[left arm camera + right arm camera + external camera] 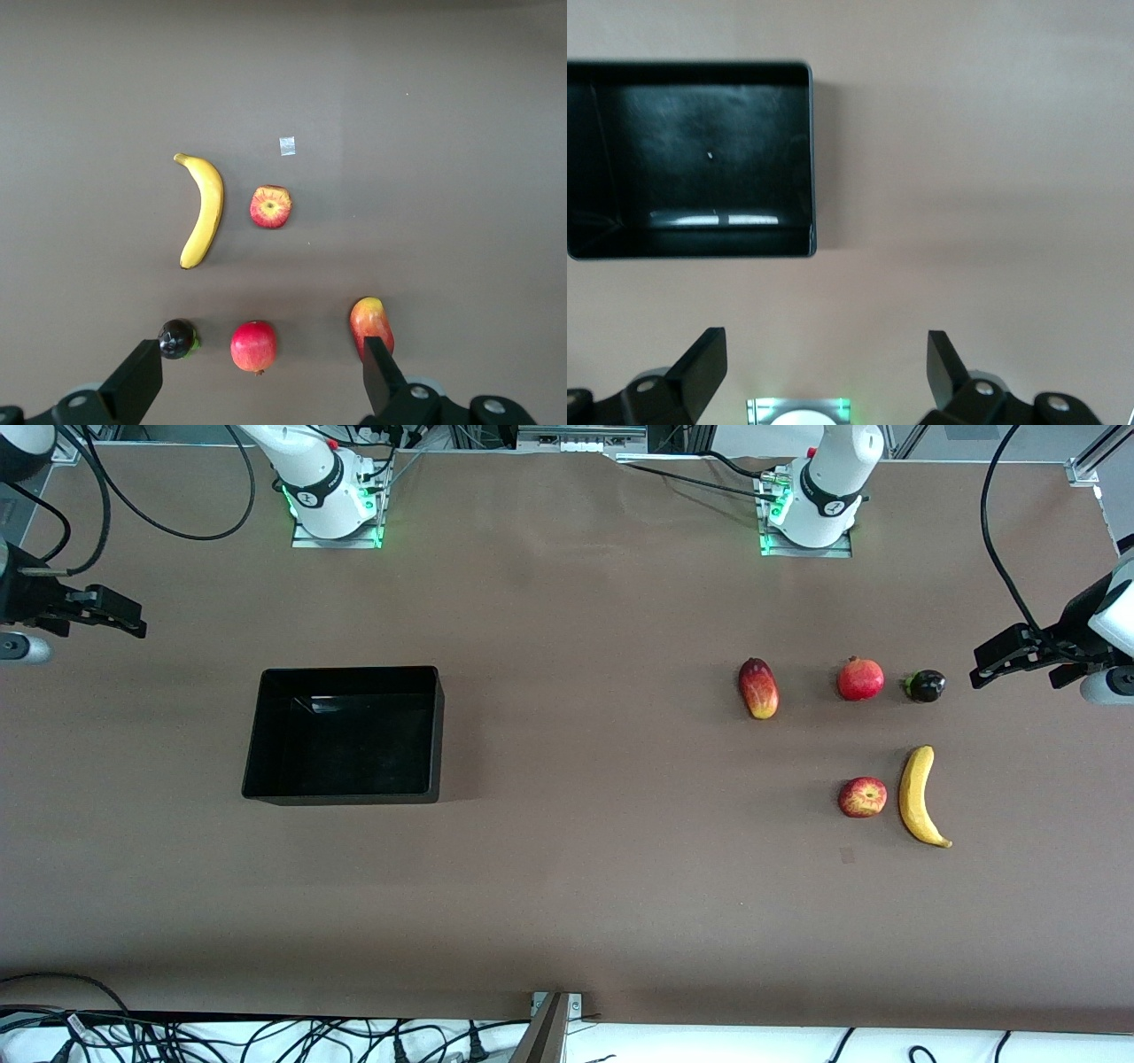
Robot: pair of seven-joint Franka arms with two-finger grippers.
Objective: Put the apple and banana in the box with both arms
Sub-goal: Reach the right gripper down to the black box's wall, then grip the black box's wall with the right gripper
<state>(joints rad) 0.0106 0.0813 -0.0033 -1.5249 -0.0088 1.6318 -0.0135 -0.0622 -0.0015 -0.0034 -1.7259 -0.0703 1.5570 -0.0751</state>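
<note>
The apple (pixel 862 797), red with yellow streaks, lies on the table beside the yellow banana (pixel 918 795) toward the left arm's end. Both show in the left wrist view, the apple (pixel 270 206) and the banana (pixel 203 211). The black box (pixel 350 673) stands toward the right arm's end and looks empty; it shows in the right wrist view (pixel 812 159). My left gripper (pixel 982 671) hangs open and empty high over the left arm's end of the table (pixel 261 354). My right gripper (pixel 128 618) hangs open and empty high over the right arm's end (pixel 826 343).
Farther from the front camera than the apple lie an elongated red-yellow fruit (pixel 758 688), a round red fruit with a crown tip (pixel 860 679) and a small dark purple fruit (pixel 924 685). A small tape mark (pixel 847 856) is on the table near the apple.
</note>
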